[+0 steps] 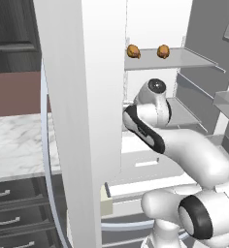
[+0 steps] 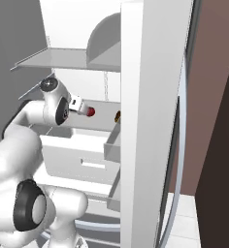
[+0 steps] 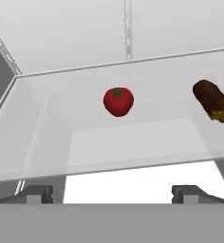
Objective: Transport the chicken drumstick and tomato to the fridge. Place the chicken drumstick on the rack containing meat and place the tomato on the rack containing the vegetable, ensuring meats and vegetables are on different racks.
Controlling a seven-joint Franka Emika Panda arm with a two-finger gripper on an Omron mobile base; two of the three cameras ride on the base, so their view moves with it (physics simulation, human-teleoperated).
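Note:
The fridge point(image 1: 82, 97) stands open with my arm reaching inside. On its top rack point(image 1: 189, 57) lie two orange-brown meat pieces; the more golden left one looks like the chicken drumstick point(image 1: 133, 51), and the right one is a rounder lump point(image 1: 163, 51). One rack lower point(image 3: 109, 147), the red tomato point(image 3: 118, 101) rests upright beside a dark brown elongated vegetable point(image 3: 212, 100). My gripper point(image 3: 111, 193) is open and empty, a short way back from the tomato point(image 2: 90, 112) and level with that rack's front edge.
The open fridge door point(image 2: 150, 121) with its bins point(image 2: 114, 143) stands close on the right of the arm. A white drawer point(image 2: 82, 155) sits below the lower rack. A marble counter point(image 1: 14, 140) over dark drawers lies left of the fridge.

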